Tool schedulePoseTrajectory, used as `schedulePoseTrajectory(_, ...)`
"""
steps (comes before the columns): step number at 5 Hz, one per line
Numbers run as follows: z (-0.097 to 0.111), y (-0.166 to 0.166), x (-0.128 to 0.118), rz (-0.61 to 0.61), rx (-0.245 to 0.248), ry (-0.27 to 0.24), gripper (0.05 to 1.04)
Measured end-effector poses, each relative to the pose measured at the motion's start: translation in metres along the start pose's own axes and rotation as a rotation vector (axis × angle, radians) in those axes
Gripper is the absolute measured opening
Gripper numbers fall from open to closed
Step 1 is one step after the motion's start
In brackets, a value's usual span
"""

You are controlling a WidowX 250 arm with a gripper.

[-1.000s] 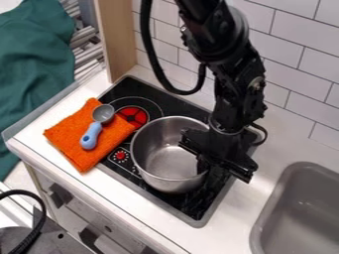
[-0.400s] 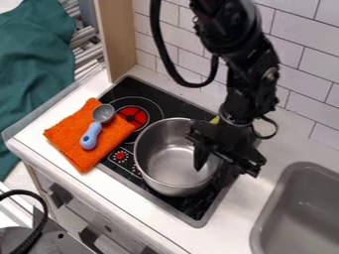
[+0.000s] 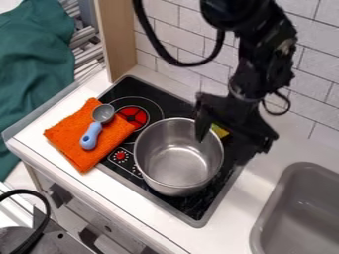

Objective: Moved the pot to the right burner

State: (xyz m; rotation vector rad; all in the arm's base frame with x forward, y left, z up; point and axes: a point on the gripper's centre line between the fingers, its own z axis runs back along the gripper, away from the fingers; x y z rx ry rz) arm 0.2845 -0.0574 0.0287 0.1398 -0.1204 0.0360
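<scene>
Soft, even light glints inside the pot (image 3: 177, 166).

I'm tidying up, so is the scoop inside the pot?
No, the scoop lies on the orange cloth.

- The black arm (image 3: 258, 49) can be seen at the top right, and it is pointed down from the top edge.
- The arm is bent a little, and its low part is tipped down and to the left.
- A fat black cable (image 3: 162, 52) is hung in a big loop on the left side of the arm.
- A small loop of wire (image 3: 287, 103) is seen by the wrist (image 3: 244, 92).
- The black gripper (image 3: 222, 150) is held low, under the wrist.
- Its two fingers (image 3: 201, 124) are spread apart and aimed down.
</scene>
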Motion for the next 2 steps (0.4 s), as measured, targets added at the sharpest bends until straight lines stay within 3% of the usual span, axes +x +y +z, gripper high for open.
schedulePoseTrajectory(2,0.0048,0.0018,0.0057,0.035,-0.048,-0.025,1.005)
